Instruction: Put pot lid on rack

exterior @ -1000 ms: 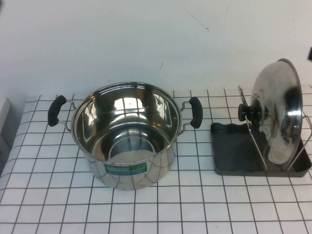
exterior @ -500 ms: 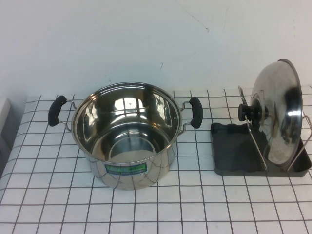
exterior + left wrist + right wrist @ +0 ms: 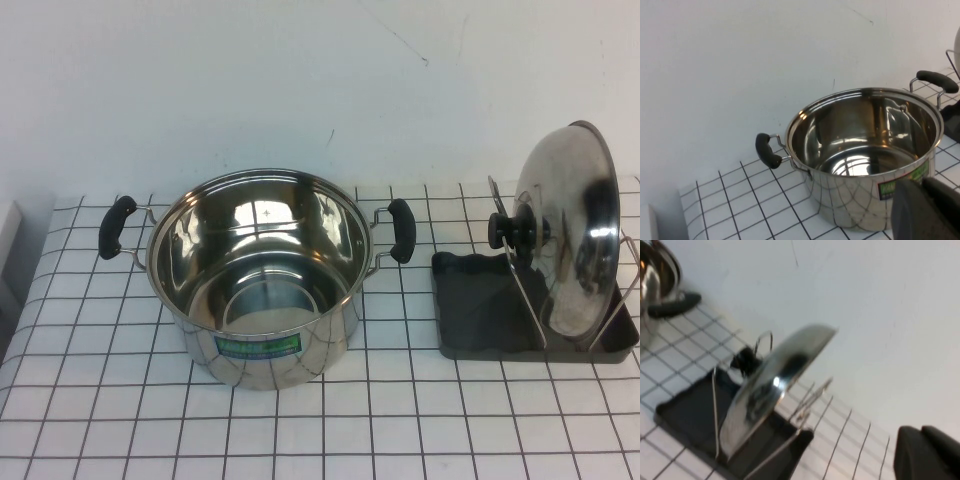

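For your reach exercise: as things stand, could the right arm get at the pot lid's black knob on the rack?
Probably yes. The pot lid stands on edge in the rack, its knob facing open space. The shut right gripper hangs nearby, holding nothing; the shut left gripper stays near the pot.

White wall behind a grid-patterned table

The upper half of the high view is filled by a plain white wall, marked by a few thin dark scratches toward the upper right. The lower half is taken up by a table covered in white cloth with a black grid. Even, soft light is seen throughout, with faint shadows only.
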Robot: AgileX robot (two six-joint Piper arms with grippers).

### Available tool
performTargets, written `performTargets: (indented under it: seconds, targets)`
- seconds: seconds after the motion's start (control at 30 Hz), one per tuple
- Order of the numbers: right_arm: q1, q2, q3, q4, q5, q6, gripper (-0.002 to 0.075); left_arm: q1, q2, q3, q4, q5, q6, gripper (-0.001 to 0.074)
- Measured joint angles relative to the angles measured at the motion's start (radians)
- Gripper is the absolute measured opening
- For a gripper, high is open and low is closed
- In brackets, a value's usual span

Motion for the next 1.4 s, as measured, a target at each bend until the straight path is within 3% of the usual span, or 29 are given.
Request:
performTargets:
  seconds: [0.27,0.47,1.1,1.23,1.4]
  targets:
    - [0.006,-0.103,0.249,-0.039,-0.108,0.076,0.0004,0.000,-0.004,0.056,0.000,-0.038,-0.010,-0.0001]
    - [0.006,-0.103,0.264,0.001,-0.129,0.088,0.0002,0.000,-0.004,0.056,0.002,-0.057,-0.010,-0.0001]
    - [0.006,-0.103,0.264,0.013,0.063,0.094,0.0000,0.000,-0.011,0.065,0.006,-0.067,-0.012,-0.0002]
    - [0.006,-0.103,0.264,0.013,0.068,0.094,0.0000,0.054,-0.019,0.075,0.022,-0.075,-0.012,-0.0002]
    - [0.006,-0.103,0.264,0.013,0.084,0.094,0.0000,0.201,-0.025,0.156,-0.032,-0.154,-0.012,-0.0002]
